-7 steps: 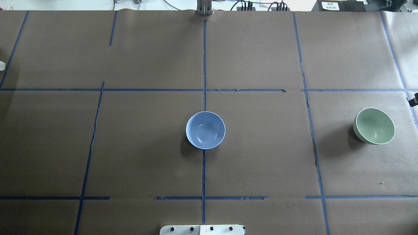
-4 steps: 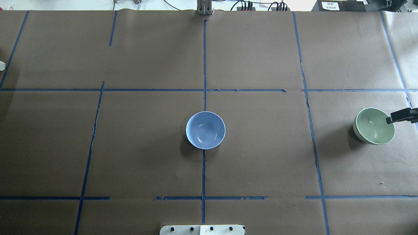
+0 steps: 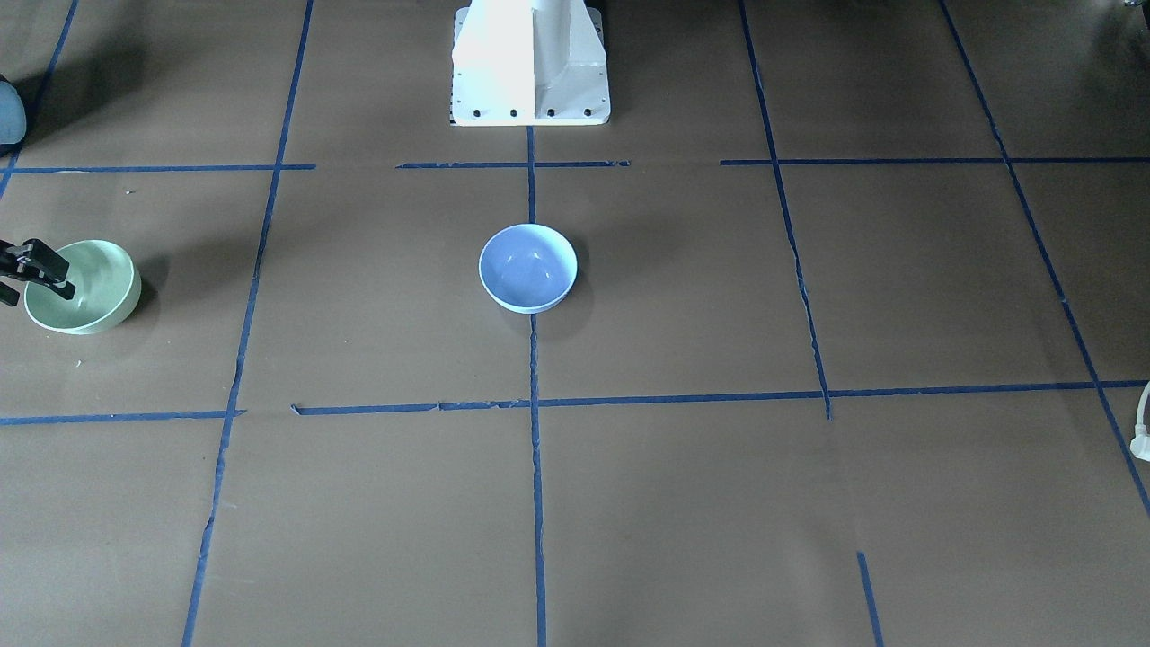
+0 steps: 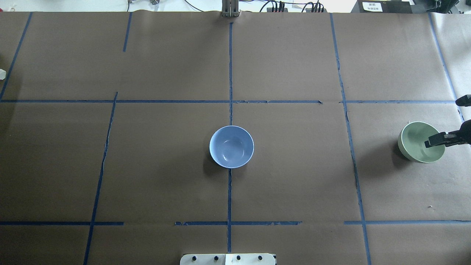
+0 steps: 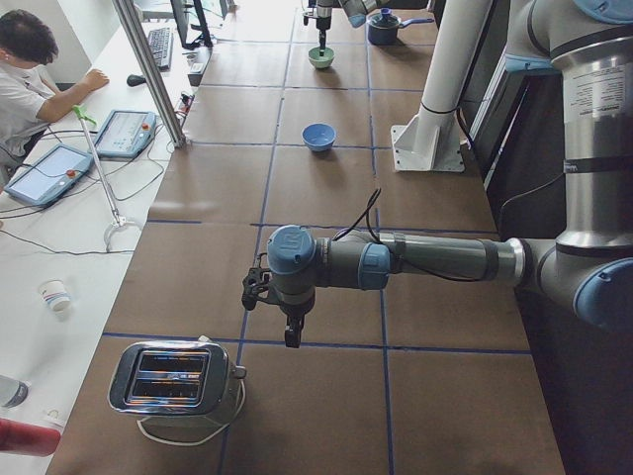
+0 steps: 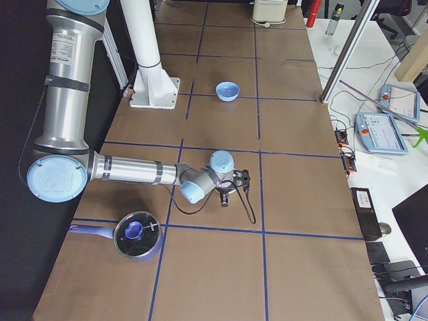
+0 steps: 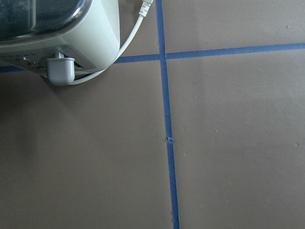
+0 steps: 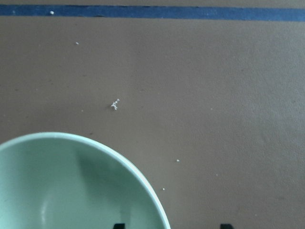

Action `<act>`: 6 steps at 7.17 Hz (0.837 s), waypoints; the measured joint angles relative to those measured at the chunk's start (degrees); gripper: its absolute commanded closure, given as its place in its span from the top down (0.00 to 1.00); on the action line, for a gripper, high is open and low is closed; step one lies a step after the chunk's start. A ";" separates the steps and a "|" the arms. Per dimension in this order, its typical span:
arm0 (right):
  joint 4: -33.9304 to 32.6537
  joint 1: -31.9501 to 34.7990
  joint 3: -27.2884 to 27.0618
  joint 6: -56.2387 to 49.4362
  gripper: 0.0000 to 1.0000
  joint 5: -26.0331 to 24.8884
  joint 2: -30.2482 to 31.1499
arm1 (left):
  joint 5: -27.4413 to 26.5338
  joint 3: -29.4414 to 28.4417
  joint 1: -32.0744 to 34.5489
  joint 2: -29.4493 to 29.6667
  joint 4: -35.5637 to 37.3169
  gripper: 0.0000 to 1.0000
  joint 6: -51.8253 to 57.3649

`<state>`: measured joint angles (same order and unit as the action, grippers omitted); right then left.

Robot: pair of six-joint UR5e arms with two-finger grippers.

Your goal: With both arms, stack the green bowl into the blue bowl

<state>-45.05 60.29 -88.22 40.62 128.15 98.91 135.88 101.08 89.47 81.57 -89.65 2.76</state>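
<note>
Green bowl (image 4: 421,142) is found upright at the far right end of the counter (image 4: 294,184), well apart from the blue bowl (image 4: 231,146), which sits at the middle on a single tape line. The right pincer (image 8: 171,225) is seen with its jaws held wide and nothing gripped. In the right wrist view the bowl's rim passes between the two black tips. From overhead one finger (image 4: 435,141) is shown over the hollow of the bowl, on the side away from the blue bowl.

The step in hand is judged to be the grasp on that rim. For it to be done well, the pincer should be lowered until the wall is well within the jaws and not merely caught at the lip, since a glossy curved wall is likely to slip, or the bowl to be tipped, if it is taken too shallowly. The closing should be made gently and squarely across the wall, so that the bowl is not shoved along the paper. A straight lift should be made before any travel toward the middle.

The left pincer (image 5: 291,334) is hung over the counter's other end beside a toaster (image 5: 173,378); whether it is wide or narrow cannot be told. Its share, likely a steadying of the blue bowl or a hand-over, is not yet begun
</note>
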 measured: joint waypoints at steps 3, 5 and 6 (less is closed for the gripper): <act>-0.08 0.09 -0.92 0.24 0.00 0.80 -0.09 | 0.00 0.00 0.00 0.02 0.00 1.00 -0.01; -3.08 0.28 -3.08 0.41 0.00 2.94 -1.39 | -0.04 0.00 0.00 0.01 -0.02 1.00 -0.02; -9.77 0.62 -6.74 0.54 0.00 4.17 -3.84 | -0.02 0.00 0.00 0.00 -0.04 1.00 -0.07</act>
<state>-54.81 60.91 -94.96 41.16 132.31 95.06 135.86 101.07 89.47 81.57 -89.69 2.69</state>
